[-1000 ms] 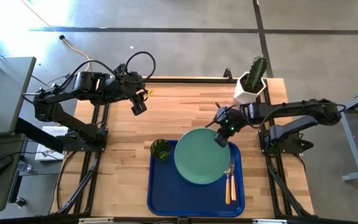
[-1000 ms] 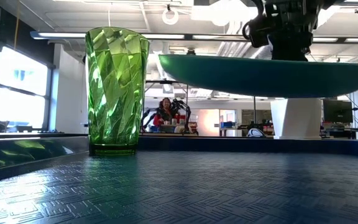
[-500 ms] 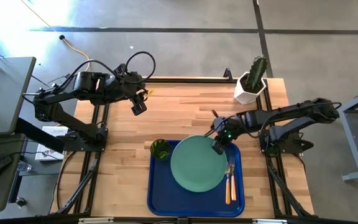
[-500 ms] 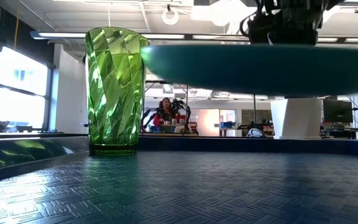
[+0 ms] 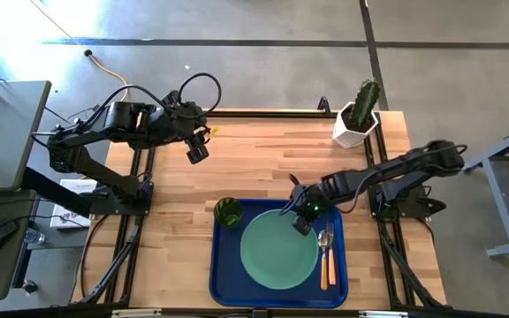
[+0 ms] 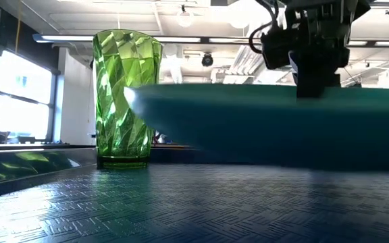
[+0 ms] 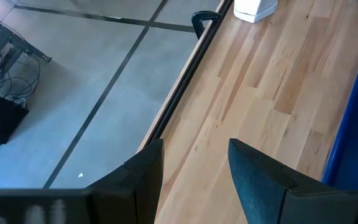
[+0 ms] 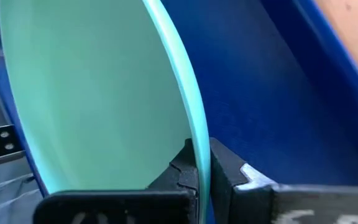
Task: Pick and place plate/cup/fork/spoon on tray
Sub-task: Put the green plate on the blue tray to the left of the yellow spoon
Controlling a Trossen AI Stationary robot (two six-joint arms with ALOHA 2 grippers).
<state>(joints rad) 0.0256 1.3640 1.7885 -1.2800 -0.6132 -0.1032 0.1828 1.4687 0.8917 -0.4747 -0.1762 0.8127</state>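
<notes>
Plastic, wood and ribbed tread
Matt plate (image 5: 278,250); tread-patterned tray (image 6: 181,209); glossy faceted cup (image 6: 125,94) on it; pale wooden table (image 5: 263,150).

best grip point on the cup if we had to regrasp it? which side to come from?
Probably the rim, from above. The cup stands upright with its mouth open at the tray's back-left corner, so one finger could go inside the wall. Come in from the left: the plate, clamped in the right gripper, crowds its right side. The left gripper hangs open over the table.
</notes>
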